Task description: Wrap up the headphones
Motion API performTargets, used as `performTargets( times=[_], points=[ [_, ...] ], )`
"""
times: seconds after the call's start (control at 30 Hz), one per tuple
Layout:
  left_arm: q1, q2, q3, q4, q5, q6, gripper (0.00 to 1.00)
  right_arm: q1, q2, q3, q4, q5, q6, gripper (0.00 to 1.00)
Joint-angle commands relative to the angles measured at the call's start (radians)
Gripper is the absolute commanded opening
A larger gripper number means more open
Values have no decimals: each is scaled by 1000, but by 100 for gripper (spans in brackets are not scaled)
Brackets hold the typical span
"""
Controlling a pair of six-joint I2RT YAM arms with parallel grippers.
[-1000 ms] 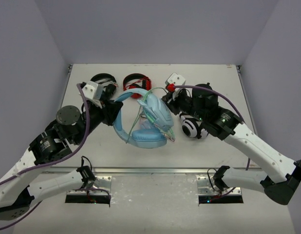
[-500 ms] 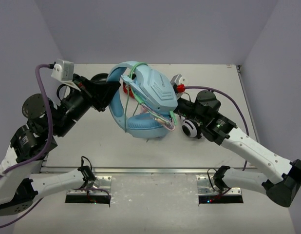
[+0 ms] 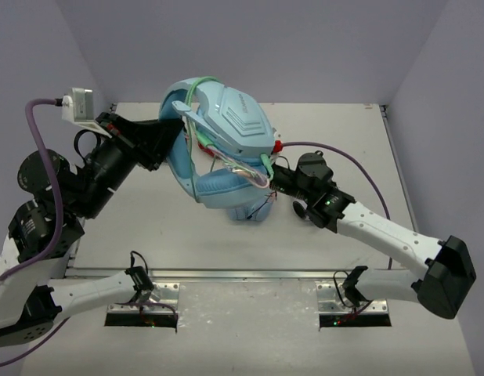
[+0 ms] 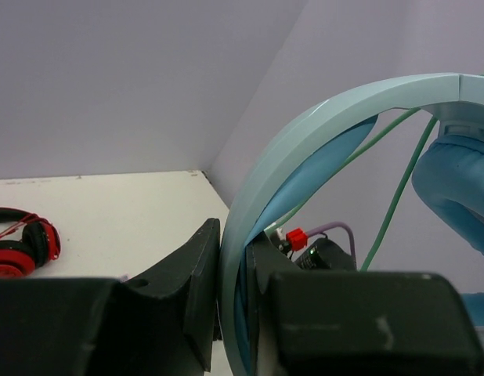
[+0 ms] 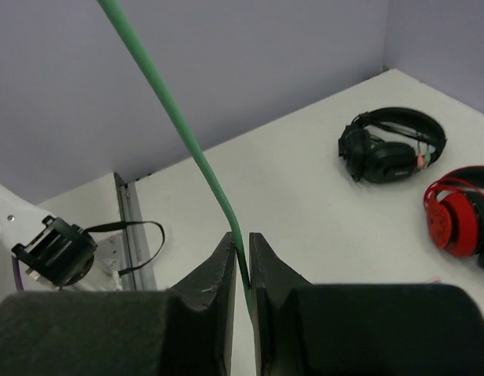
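The light-blue headphones (image 3: 226,145) hang in the air above the table, held high toward the camera. My left gripper (image 3: 170,141) is shut on their wide headband (image 4: 305,149), which runs up between its jaws in the left wrist view. The thin light-green cable (image 3: 196,125) loops over the headband and ear cups. My right gripper (image 3: 272,178) is shut on this cable (image 5: 187,141), hidden under the lower ear cup; the cable rises up and left from between its fingers (image 5: 222,270).
Black headphones (image 5: 391,145) and red headphones (image 5: 461,211) lie on the white table at the far side; the red pair also shows in the left wrist view (image 4: 19,243). A metal rail (image 3: 242,274) runs along the table's near edge.
My left arm has lifted the headphones higher. My right gripper has moved left and nearer, following under the ear cup with the cable.
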State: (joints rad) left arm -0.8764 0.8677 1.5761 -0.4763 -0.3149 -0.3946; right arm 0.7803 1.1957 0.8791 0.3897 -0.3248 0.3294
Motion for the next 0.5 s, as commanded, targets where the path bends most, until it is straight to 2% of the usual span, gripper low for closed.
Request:
performTargets(
  times=[0.0, 0.1, 0.27, 0.47],
  points=[
    [-9, -22, 73, 111, -132, -72, 0, 36, 24, -48, 110, -5, 36, 11],
    [-9, -26, 78, 74, -222, -101, 0, 77, 36, -103, 153, 35, 22, 6],
    [-9, -6, 99, 27, -331, -130, 0, 135, 73, -154, 210, 61, 28, 2],
    [-9, 71, 102, -36, -619, -124, 0, 286, 42, -178, 206, 176, -16, 1]
  ],
)
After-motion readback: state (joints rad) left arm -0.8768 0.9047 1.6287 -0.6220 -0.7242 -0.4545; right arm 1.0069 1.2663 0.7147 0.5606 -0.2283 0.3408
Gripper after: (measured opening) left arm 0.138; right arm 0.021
